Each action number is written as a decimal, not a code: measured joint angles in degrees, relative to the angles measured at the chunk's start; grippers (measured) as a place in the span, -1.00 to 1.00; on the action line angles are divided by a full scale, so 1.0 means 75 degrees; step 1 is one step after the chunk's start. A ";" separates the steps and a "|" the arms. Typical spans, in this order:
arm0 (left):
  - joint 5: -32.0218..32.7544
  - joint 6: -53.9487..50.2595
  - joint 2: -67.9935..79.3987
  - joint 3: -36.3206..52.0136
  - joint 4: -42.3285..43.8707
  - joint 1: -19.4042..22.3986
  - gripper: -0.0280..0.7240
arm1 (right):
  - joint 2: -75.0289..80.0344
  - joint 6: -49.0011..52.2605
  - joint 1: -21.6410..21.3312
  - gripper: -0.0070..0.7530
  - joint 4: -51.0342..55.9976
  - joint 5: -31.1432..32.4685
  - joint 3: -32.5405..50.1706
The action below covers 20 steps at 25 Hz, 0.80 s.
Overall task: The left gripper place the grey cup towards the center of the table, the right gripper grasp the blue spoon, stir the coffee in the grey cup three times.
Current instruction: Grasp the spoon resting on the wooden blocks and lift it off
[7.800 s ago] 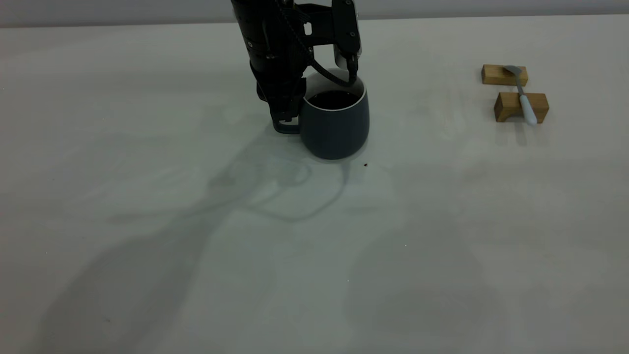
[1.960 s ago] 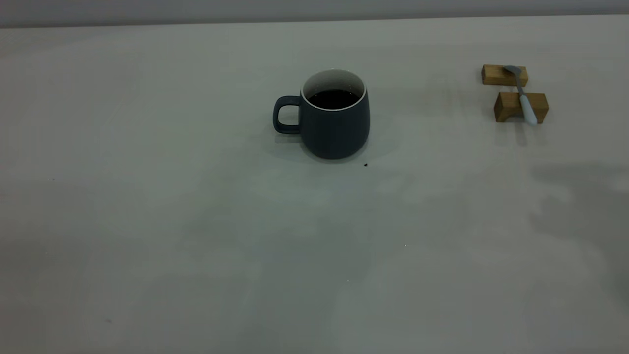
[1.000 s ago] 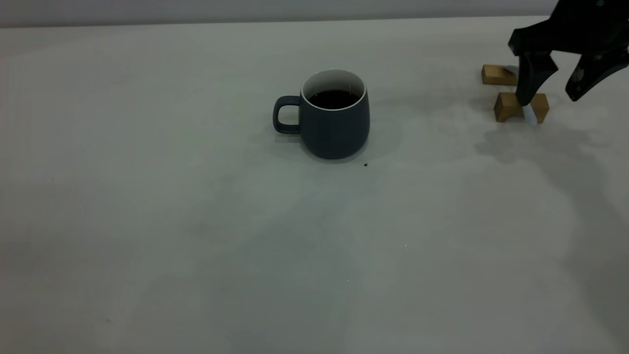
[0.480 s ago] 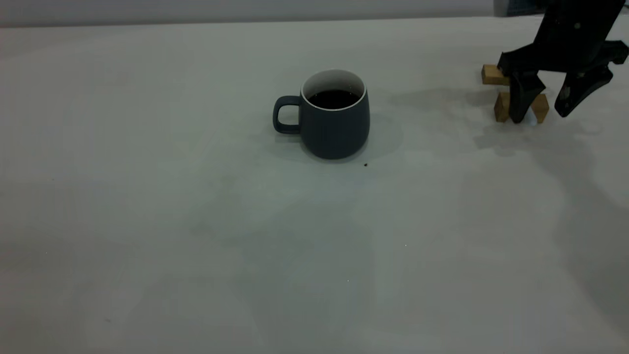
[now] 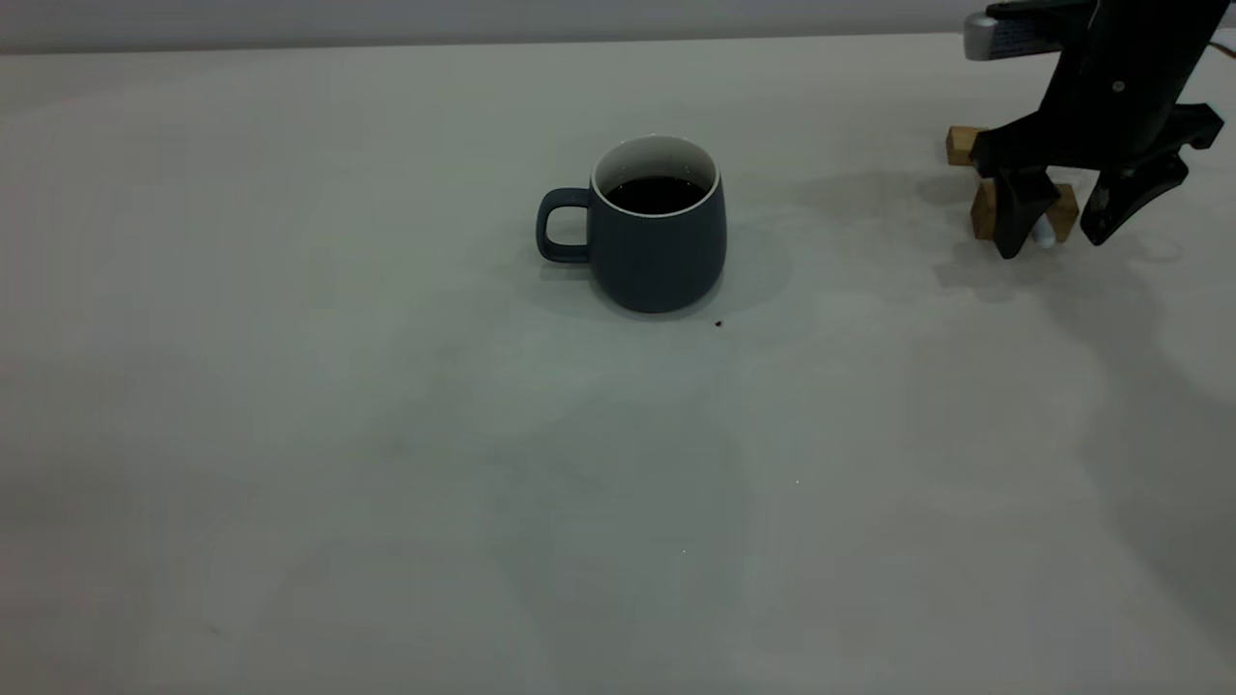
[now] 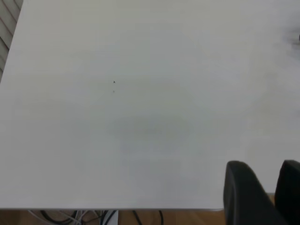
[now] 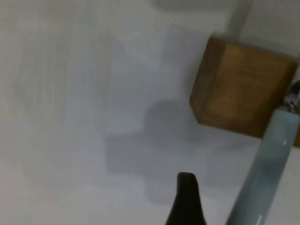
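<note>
Reaching for the blue spoon (image 5: 1043,235): the right gripper (image 5: 1051,232) is lowered with its jaws spread open on either side of the pale handle.

Nearest, the bare table (image 5: 579,502) is seen; the grey cup (image 5: 657,232) stands near its centre, coffee (image 5: 657,195) inside, handle at 9 o'clock. Far off at about 3 o'clock from the cup, the spoon rests across two wooden blocks (image 5: 985,208). The handle sits closer to one finger (image 7: 186,201), so an uneven close could, it is judged, roll the spoon off its blocks. The left gripper (image 6: 262,194) is parked at the table edge; its jaws are partly open.
</note>
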 joint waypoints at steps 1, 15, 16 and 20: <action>0.0000 0.0000 0.0000 0.0000 0.0000 0.0000 -0.29 | 0.0009 0.0051 0.0000 0.69 -0.0040 -0.0029 0.0000; 0.0000 0.0000 0.0000 0.0000 0.0000 0.0000 -0.29 | -0.0395 0.0996 0.0000 -0.64 -0.0872 0.0107 0.0000; 0.0000 0.0000 0.0000 0.0000 0.0000 0.0000 -0.29 | -0.0562 0.0996 0.0000 -0.64 -0.0830 0.0187 0.0000; 0.0000 0.0000 0.0000 0.0000 0.0000 0.0000 -0.29 | -0.1440 0.0996 0.0034 -0.64 0.0107 0.0846 0.0000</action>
